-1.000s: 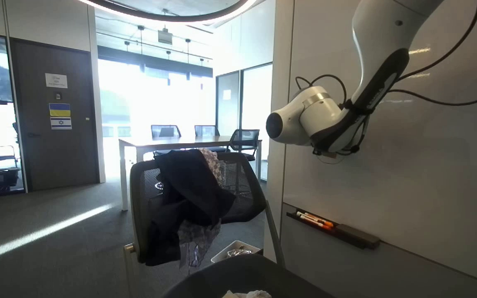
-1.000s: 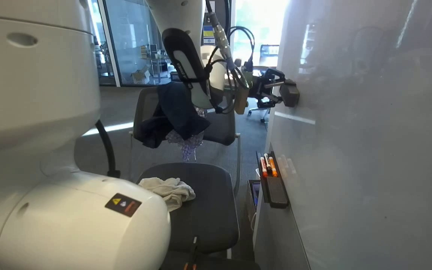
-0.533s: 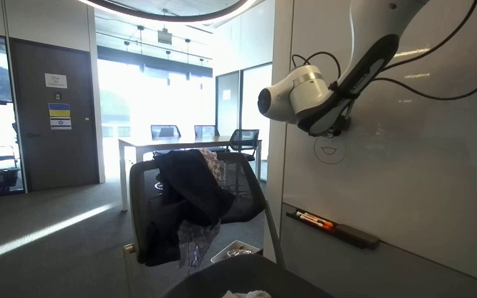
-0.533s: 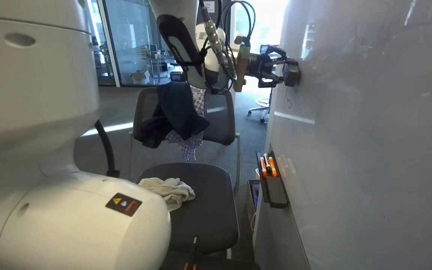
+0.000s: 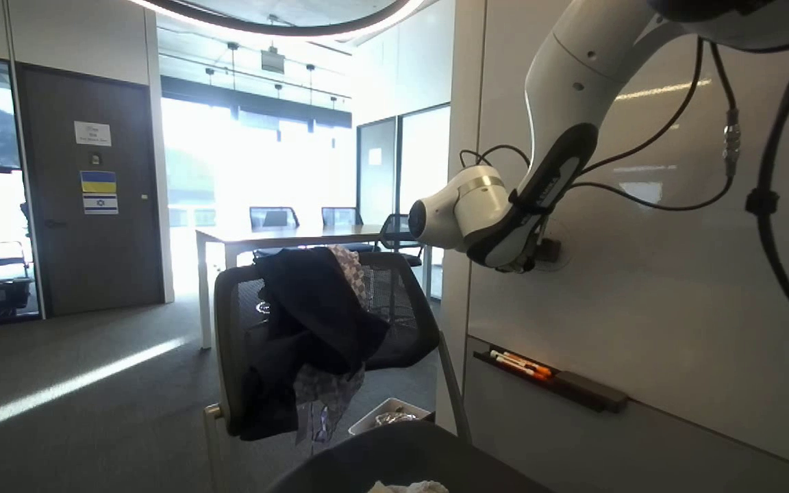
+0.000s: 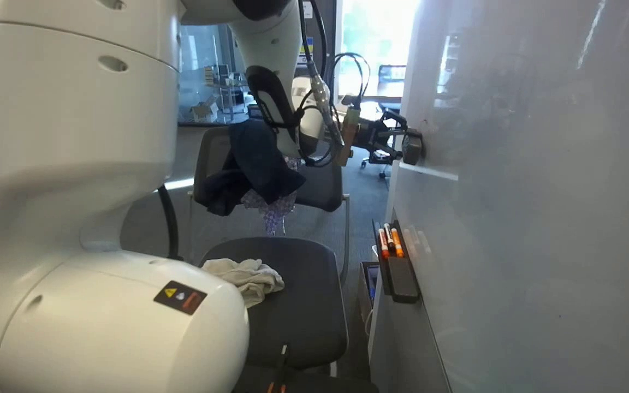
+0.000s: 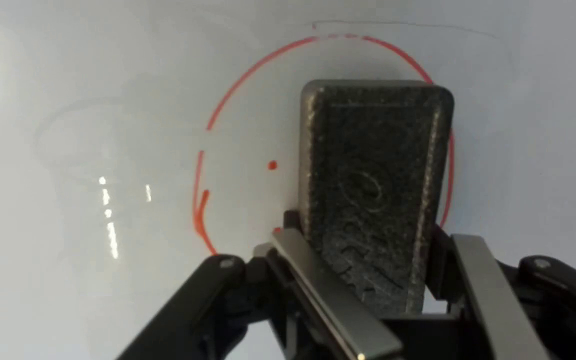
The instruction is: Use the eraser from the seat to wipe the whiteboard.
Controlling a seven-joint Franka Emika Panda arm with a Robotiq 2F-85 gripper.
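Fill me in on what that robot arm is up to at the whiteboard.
A robot arm has an eraser clamped in its hand, apparently pressed to the whiteboard to wipe it. The eraser covers part of a red drawing, a rough circle. In the wrist view the outline has gaps at the top and left, but plenty of red remains, so the job looks unfinished. Markers lie below.

This arm (image 5: 562, 103) is super glossy white with loopy black cables (image 5: 768, 168), a warning sticker (image 6: 179, 297) at lower left, and a black-and-silver claw (image 7: 365, 232).
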